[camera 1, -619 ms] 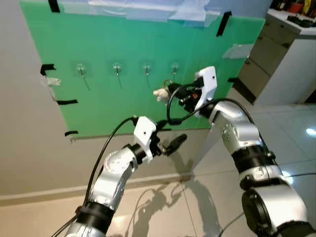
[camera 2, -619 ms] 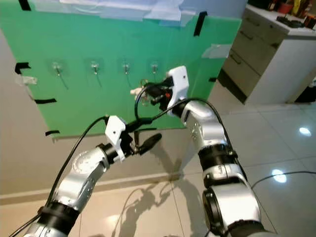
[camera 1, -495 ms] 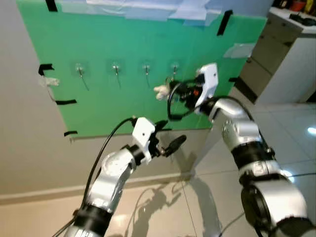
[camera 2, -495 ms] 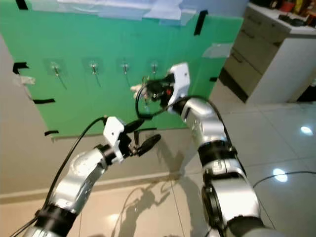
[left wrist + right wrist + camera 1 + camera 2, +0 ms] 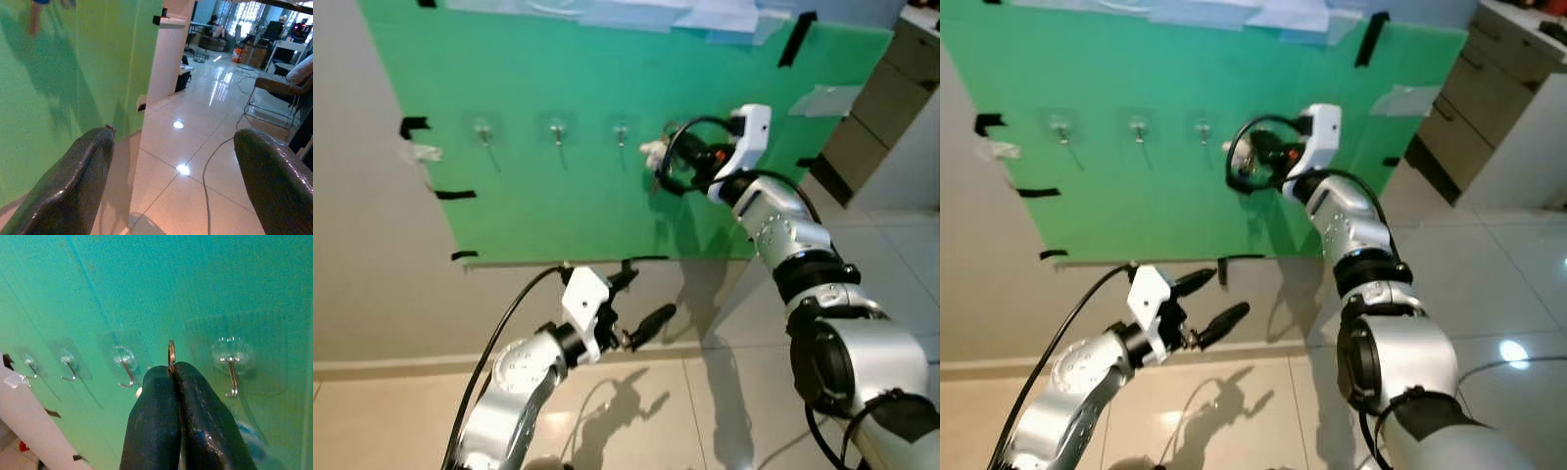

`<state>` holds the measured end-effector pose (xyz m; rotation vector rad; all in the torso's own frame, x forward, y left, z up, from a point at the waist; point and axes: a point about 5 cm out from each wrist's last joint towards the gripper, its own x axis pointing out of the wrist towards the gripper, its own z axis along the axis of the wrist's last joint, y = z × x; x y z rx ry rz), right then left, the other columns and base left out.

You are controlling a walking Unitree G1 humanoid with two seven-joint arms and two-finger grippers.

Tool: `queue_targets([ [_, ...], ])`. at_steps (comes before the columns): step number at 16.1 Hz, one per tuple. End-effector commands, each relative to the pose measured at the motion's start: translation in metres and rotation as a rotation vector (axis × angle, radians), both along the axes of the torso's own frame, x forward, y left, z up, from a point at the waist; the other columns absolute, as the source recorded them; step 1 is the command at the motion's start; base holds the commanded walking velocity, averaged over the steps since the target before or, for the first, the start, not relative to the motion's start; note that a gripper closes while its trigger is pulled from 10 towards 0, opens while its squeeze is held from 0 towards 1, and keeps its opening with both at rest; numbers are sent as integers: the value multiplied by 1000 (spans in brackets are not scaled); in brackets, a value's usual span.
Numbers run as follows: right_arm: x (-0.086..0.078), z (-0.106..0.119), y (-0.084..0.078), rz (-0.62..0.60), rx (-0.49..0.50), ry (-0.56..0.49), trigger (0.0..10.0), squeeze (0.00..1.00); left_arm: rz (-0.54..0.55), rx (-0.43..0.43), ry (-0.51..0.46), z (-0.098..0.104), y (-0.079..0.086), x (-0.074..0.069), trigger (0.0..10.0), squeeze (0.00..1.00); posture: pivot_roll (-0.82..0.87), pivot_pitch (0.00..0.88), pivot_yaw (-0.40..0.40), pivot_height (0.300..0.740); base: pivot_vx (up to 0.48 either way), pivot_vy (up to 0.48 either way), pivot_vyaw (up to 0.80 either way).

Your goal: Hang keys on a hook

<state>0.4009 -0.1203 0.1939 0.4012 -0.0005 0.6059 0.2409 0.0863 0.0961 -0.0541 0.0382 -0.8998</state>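
A green board (image 5: 558,206) on the wall carries a row of small clear-backed metal hooks (image 5: 557,130). My right gripper (image 5: 674,157) is raised against the board at the right end of the row, shut on the keys (image 5: 653,150), whose white charm sticks out to the left. In the right wrist view the metal key ring (image 5: 171,352) stands up out of the shut fingertips (image 5: 156,382), just beside the rightmost hook (image 5: 231,377) and apart from it. My left gripper (image 5: 644,296) hangs low in front of the wall, open and empty, as the left wrist view (image 5: 173,142) confirms.
Black tape strips (image 5: 414,125) hold the board's edges to the grey wall. A white cabinet with drawers (image 5: 1518,108) stands to the right. Shiny tiled floor (image 5: 724,392) lies below, with a cable on it in the left wrist view (image 5: 215,156).
The right gripper has carried the keys up and closer to the board, level with the hook row. The left arm has dropped lower. The camera has also shifted.
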Motion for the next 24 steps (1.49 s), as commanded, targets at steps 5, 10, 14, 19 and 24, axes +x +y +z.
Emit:
queue_targets([
  [5, 4, 6, -15, -61, 124, 27, 0, 0, -26, -22, 33, 3, -6, -7, 10000, 0, 155, 30, -49, 740, 0, 0, 0],
  [10, -1, -11, -13, -23, 186, 89, 0, 0, -34, -19, 58, 2, -6, -9, 10000, 0, 141, 39, -41, 740, 0, 0, 0],
  [14, -6, -22, -1, 30, 94, 98, 0, 0, -38, -14, 56, 3, -6, -9, 10000, 0, 144, 42, -43, 740, 0, 0, 0],
  [19, -16, -31, 13, 100, -104, 4, 0, 0, -30, -16, 51, 4, -8, -7, 10000, 0, 130, 39, -46, 740, 0, 0, 0],
  [24, -8, -15, -1, 0, -8, -11, 0, 0, -45, -19, 50, 4, -11, -7, 10000, 0, 125, 28, -44, 740, 0, 0, 0],
])
